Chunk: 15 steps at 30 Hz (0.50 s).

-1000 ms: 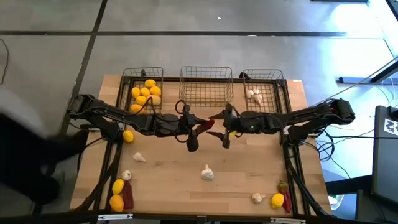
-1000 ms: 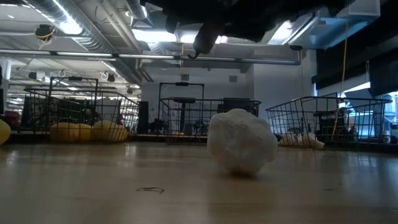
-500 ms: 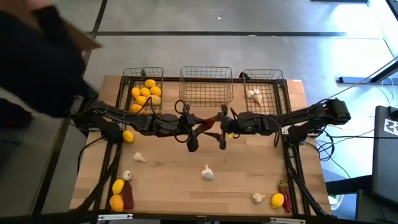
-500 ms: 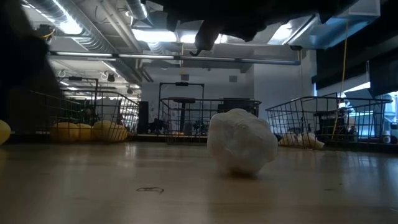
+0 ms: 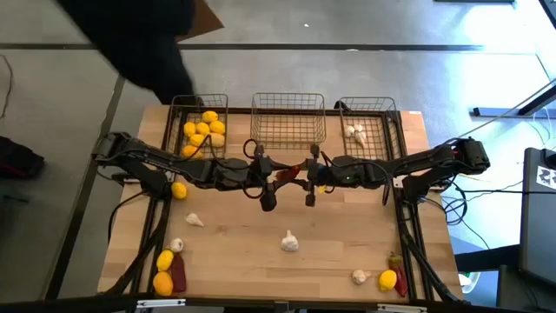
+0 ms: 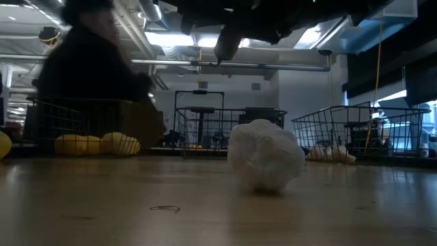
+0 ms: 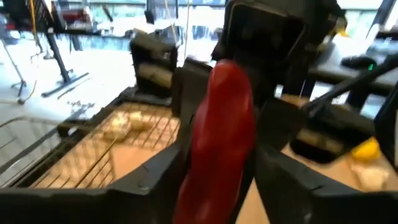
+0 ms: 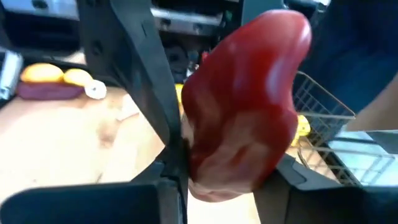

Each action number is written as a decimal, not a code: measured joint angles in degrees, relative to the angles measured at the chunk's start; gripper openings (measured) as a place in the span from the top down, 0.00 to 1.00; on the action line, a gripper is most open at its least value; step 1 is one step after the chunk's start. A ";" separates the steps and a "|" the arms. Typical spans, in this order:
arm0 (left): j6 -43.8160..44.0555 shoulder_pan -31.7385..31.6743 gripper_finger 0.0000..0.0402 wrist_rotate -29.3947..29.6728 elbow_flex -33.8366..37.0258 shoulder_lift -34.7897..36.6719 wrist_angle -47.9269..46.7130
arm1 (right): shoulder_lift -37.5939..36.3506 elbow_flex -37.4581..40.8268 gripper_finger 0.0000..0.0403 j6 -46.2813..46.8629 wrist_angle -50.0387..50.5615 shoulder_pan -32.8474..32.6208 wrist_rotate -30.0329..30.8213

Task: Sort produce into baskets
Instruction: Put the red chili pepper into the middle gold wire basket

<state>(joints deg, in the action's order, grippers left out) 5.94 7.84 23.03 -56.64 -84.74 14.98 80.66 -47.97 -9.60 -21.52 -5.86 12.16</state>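
A dark red chili pepper (image 5: 291, 172) hangs above the table's middle, just in front of the middle basket (image 5: 288, 97), which holds nothing. My left gripper (image 5: 276, 177) reaches it from the left and my right gripper (image 5: 307, 177) from the right, the right shut on one end and the left opening at the other. The left fingers are opening away from the chili, and in the right wrist view the chili (image 8: 249, 99) fills the gap between the right fingers. Lemons (image 5: 203, 129) lie in the left basket (image 5: 176, 117) and garlic bulbs (image 5: 355, 132) in the right basket (image 5: 395, 122). My left gripper is opening its two fingers around the chili's near end (image 7: 211, 174), letting it go, reaching level from the table's left. The chili juts forward out of the fingers, clear of the table. My right gripper pinches the chili's other end (image 8: 205, 149) between its two fingers, reaching level from the table's right. The chili spans between the two grippers, lifted clear.
Loose on the table lie a lemon (image 5: 179, 190), garlic bulbs (image 5: 289, 242) (image 5: 195, 220) (image 5: 360, 276), lemons and a chili at the near left (image 5: 165, 269), and a lemon with a chili at the near right (image 5: 388, 278). A dark-clothed person (image 5: 148, 35) stands beyond the far left corner.
My right gripper has moved toward the table's left, up to the chili my left gripper is letting go of. A dark-clothed person has passed from the table's left side round to beyond its far left corner.
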 joint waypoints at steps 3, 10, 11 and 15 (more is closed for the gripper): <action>0.55 0.00 0.47 0.02 0.00 2.64 -7.13 | -1.37 -0.08 0.69 -1.23 1.48 0.38 1.97; 6.29 0.02 0.44 3.74 0.00 6.91 -27.88 | -2.22 -8.08 0.71 -6.19 17.44 1.76 10.55; 7.20 0.02 0.44 4.15 0.00 6.90 -29.94 | -2.29 -9.72 0.71 -6.71 20.12 2.27 11.36; 9.24 0.04 0.45 4.94 1.85 6.41 -31.94 | -2.28 -15.24 0.71 -6.97 30.64 4.85 12.52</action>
<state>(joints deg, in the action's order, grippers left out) 15.18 7.88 27.97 -54.79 -78.32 -16.96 78.38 -63.21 -16.57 9.12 -1.01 24.68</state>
